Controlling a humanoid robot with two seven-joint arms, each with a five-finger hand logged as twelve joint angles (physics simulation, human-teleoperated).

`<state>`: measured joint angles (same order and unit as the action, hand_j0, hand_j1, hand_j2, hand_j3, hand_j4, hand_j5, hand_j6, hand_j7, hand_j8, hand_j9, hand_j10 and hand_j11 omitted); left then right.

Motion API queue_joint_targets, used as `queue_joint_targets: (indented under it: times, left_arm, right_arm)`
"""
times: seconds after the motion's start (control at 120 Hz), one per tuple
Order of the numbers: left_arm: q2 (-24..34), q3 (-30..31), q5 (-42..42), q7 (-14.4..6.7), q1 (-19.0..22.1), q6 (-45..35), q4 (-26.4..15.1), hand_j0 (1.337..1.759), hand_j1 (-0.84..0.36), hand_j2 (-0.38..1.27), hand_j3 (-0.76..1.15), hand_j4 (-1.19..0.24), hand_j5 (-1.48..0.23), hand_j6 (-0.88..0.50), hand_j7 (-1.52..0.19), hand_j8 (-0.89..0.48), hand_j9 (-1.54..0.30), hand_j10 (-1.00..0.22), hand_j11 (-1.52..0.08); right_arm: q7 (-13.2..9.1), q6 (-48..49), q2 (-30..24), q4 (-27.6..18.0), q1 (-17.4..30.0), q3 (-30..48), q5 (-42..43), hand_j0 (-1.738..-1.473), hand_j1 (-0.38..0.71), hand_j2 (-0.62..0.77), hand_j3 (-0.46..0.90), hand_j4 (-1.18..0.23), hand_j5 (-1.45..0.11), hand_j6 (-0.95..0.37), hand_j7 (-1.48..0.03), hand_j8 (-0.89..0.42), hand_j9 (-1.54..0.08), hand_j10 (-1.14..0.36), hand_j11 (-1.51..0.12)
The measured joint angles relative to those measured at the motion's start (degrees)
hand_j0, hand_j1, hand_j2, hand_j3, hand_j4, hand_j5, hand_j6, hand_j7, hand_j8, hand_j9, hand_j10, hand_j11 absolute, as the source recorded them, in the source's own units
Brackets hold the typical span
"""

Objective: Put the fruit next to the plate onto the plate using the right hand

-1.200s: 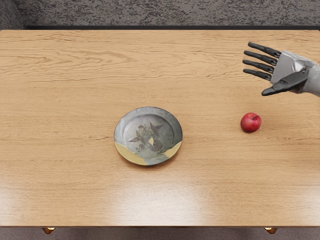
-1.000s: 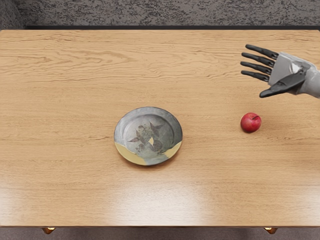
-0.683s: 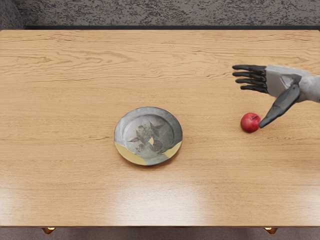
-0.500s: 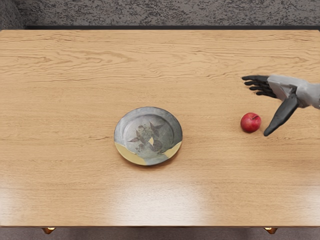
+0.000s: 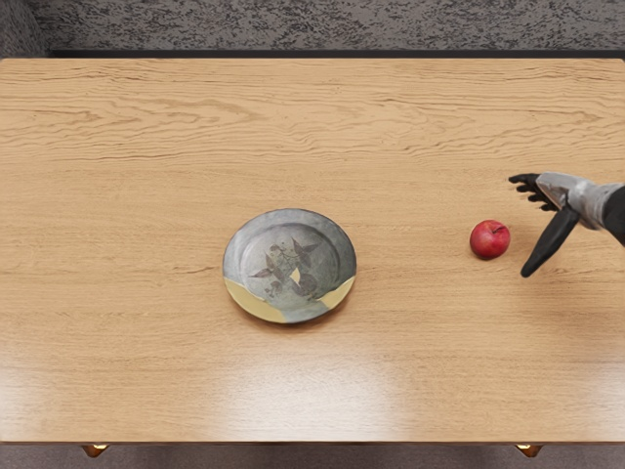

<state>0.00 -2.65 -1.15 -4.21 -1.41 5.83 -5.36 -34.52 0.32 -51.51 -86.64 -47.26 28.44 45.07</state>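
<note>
**A:** Where is the fruit?

**B:** The red apple (image 5: 489,238) sits on the bare wood of the table (image 5: 146,147). It is to the right of the plate (image 5: 237,256) and well apart from it, at about the same depth. A short stem shows on top. The apple is not on the plate.

**A:** Is anything touching the apple?

**B:** No. The right hand (image 5: 564,198) is just beside it on its right, with the arm coming in from the picture's right edge. A strip of wood shows between the apple and the hand.

**A:** How are the fingers?

**B:** They are unclenched and hold nothing. The dark thumb (image 5: 543,250) stretches down and to the left, away from the palm. Its tip ends a little lower than the apple, on the apple's right. The other fingers (image 5: 527,182) show only as short dark tips at the hand's upper left. They are bunched close together and sit above the apple's level. I cannot tell from this angle whether they are straight or slightly bent.

**A:** And the plate?

**B:** It is round and grey, with a dark leaf-like pattern in the middle and a pale yellow patch along its near rim. It lies flat near the middle of the table.

**A:** What else is there?

**B:** The light wood grain runs from left to right, and there is a soft glare near the front edge. A speckled grey wall (image 5: 293,24) stands behind the far edge.
</note>
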Motion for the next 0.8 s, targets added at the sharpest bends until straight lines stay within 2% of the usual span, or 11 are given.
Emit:
queue_joint_targets:
  times: [0.333, 0.475, 0.608, 0.8]
  left_arm:
    - [0.0, 0.0, 0.0, 0.0, 0.0, 0.0, 0.0, 1.658, 0.07, 0.05, 0.0, -0.23, -0.3, -0.23, -0.3, -0.23, -0.3, -0.23, -0.3]
    - [0.0, 0.0, 0.0, 0.0, 0.0, 0.0, 0.0, 1.658, 0.07, 0.05, 0.0, -0.23, -0.3, -0.23, -0.3, -0.23, -0.3, -0.23, -0.3]
    - [0.0, 0.0, 0.0, 0.0, -0.1, 0.0, 0.0, 1.658, 0.07, 0.05, 0.0, -0.23, -0.3, -0.23, -0.3, -0.23, -0.3, -0.23, -0.3]
    - [0.0, 0.0, 0.0, 0.0, -0.1, 0.0, 0.0, 1.658, 0.07, 0.05, 0.0, -0.23, -0.3, -0.23, -0.3, -0.23, -0.3, -0.23, -0.3]
  right_arm:
    - [-0.5, -2.2, 6.1, 4.5, -2.8, -0.5, 1.0, -1.658, -0.3, -0.01, 0.0, -0.04, -0.05, -0.05, -0.05, -0.04, -0.05, -0.04, -0.05]
    - [-0.5, -4.0, 6.7, 5.1, -5.7, -5.2, -0.1, -1.658, -0.3, -0.01, 0.0, -0.04, -0.05, -0.05, -0.05, -0.04, -0.05, -0.04, -0.05]
    - [-0.5, -7.3, 5.3, 2.9, -10.8, -11.5, -3.7, -1.658, -0.3, -0.01, 0.0, -0.04, -0.05, -0.05, -0.05, -0.04, -0.05, -0.04, -0.05]
    - [-0.5, -13.9, 4.7, -0.3, -12.8, -17.1, -4.0, -1.658, -0.3, -0.01, 0.0, -0.04, -0.05, -0.05, -0.05, -0.05, -0.05, -0.04, -0.05]
